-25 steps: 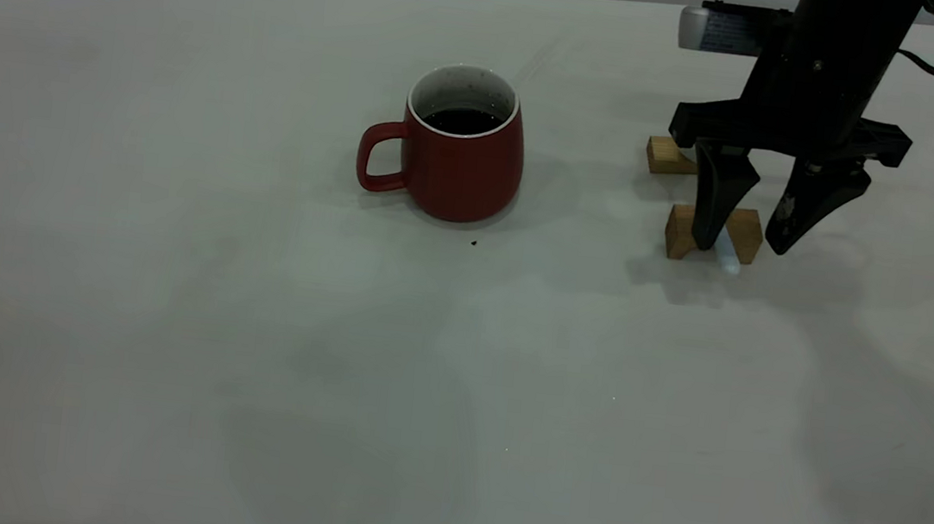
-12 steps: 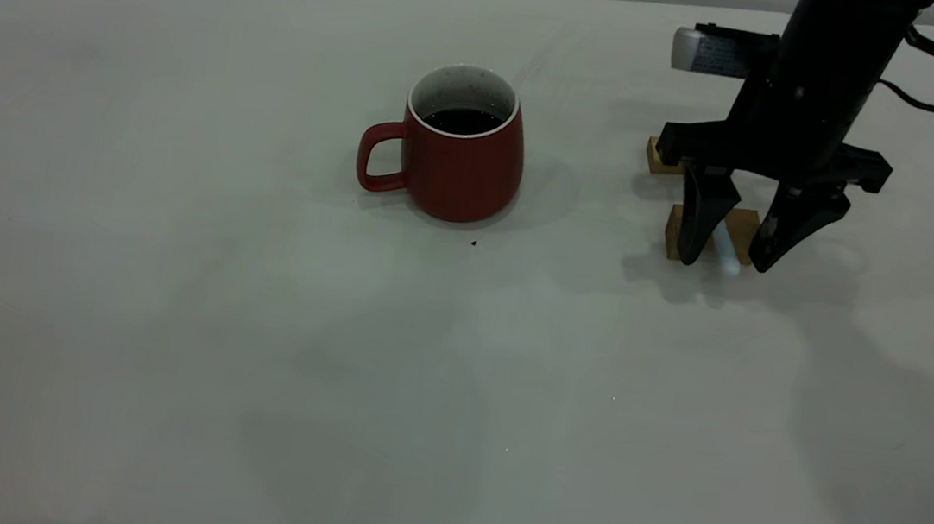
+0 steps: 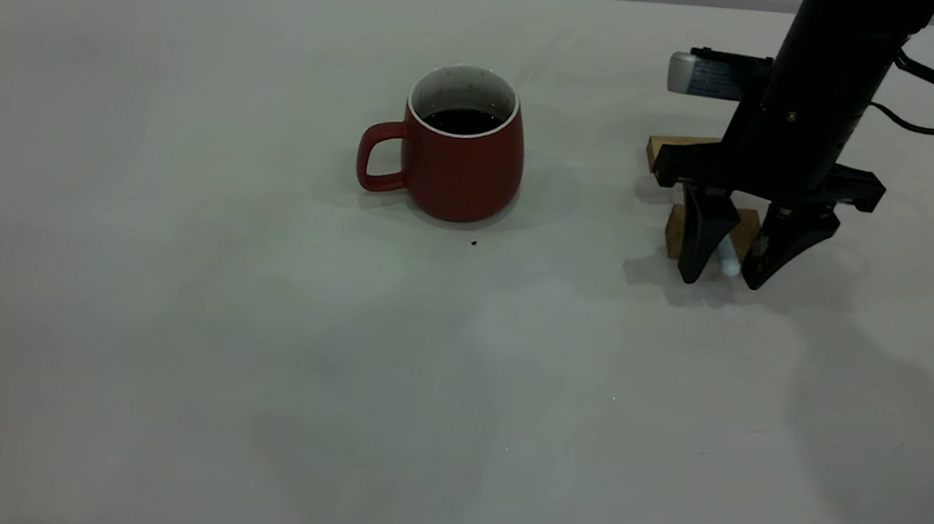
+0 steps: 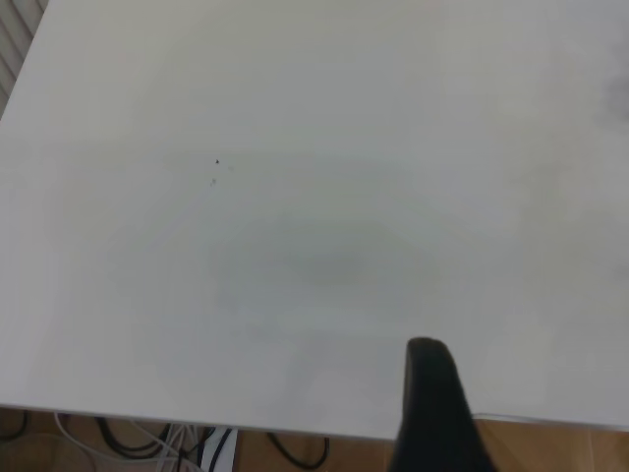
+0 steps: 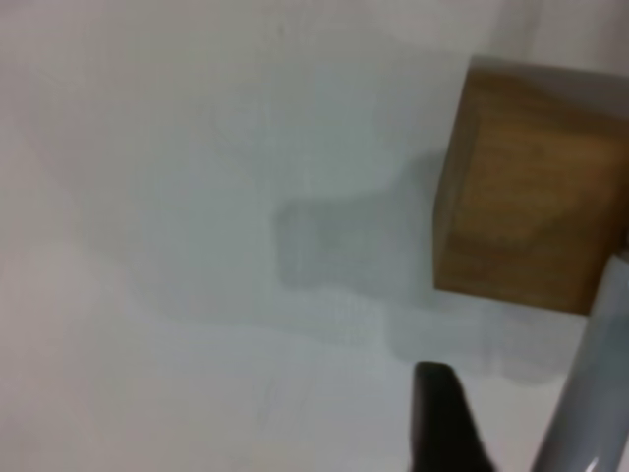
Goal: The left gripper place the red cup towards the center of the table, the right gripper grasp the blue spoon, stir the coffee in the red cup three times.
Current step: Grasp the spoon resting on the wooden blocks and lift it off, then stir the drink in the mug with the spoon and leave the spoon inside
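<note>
The red cup (image 3: 460, 166) stands upright near the middle of the table (image 3: 167, 309), handle toward the left, with dark coffee (image 3: 462, 120) inside. To its right, my right gripper (image 3: 724, 279) is down at the tabletop, open, straddling the pale handle of the blue spoon (image 3: 726, 259). The spoon's bowl is hidden behind the gripper. In the right wrist view one black finger (image 5: 442, 418) stands beside the pale handle (image 5: 590, 383). My left gripper (image 4: 437, 408) hangs over the table's near edge, away from the cup, and is outside the exterior view.
Two tan wooden blocks (image 3: 672, 147) (image 3: 676, 229) sit under and behind the right gripper, the nearer one also in the right wrist view (image 5: 531, 197). A tiny black speck (image 3: 473, 243) lies just in front of the cup. Cables lie on the floor below the table edge (image 4: 197, 447).
The right gripper has come down toward the table and its fingers have drawn closer together around the spoon handle. The cup has not moved.
</note>
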Tool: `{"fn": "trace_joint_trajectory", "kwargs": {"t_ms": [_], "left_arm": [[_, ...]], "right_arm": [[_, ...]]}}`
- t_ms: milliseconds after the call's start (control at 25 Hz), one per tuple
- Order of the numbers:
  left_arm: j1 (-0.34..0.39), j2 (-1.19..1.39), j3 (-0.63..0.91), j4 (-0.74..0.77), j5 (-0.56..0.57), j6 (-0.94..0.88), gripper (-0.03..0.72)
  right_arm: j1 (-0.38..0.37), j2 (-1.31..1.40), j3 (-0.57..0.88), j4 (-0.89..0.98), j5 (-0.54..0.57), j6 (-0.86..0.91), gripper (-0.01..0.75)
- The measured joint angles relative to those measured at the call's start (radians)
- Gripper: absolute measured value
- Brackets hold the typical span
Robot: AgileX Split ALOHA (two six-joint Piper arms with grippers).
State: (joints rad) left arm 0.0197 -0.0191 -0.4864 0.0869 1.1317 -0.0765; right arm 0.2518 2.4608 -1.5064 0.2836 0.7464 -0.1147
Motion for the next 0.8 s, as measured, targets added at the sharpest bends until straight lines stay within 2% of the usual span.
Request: {"fn": "trace_joint_trajectory", "kwargs": {"t_ms": [120,200,240,360,600,800], "left_arm": [[0.0,0.0,0.0,0.0,0.0,0.0,0.551],[0.0,0.0,0.0,0.0,0.0,0.0,0.551],[0.0,0.0,0.0,0.0,0.0,0.0,0.551],[0.0,0.0,0.0,0.0,0.0,0.0,0.551],[0.0,0.0,0.0,0.0,0.0,0.0,0.551],[0.0,0.0,0.0,0.0,0.0,0.0,0.551]], "right_arm": [[0.0,0.0,0.0,0.0,0.001,0.0,0.299],[0.0,0.0,0.0,0.0,0.002,0.0,0.161],[0.0,0.0,0.0,0.0,0.004,0.001,0.131],[0.0,-0.007,-0.002,0.0,0.029,0.001,0.136],[0.0,-0.111,-0.031,0.016,0.156,0.001,0.136],[-0.001,-0.185,-0.067,0.28,0.255,-0.011,0.136]]}}
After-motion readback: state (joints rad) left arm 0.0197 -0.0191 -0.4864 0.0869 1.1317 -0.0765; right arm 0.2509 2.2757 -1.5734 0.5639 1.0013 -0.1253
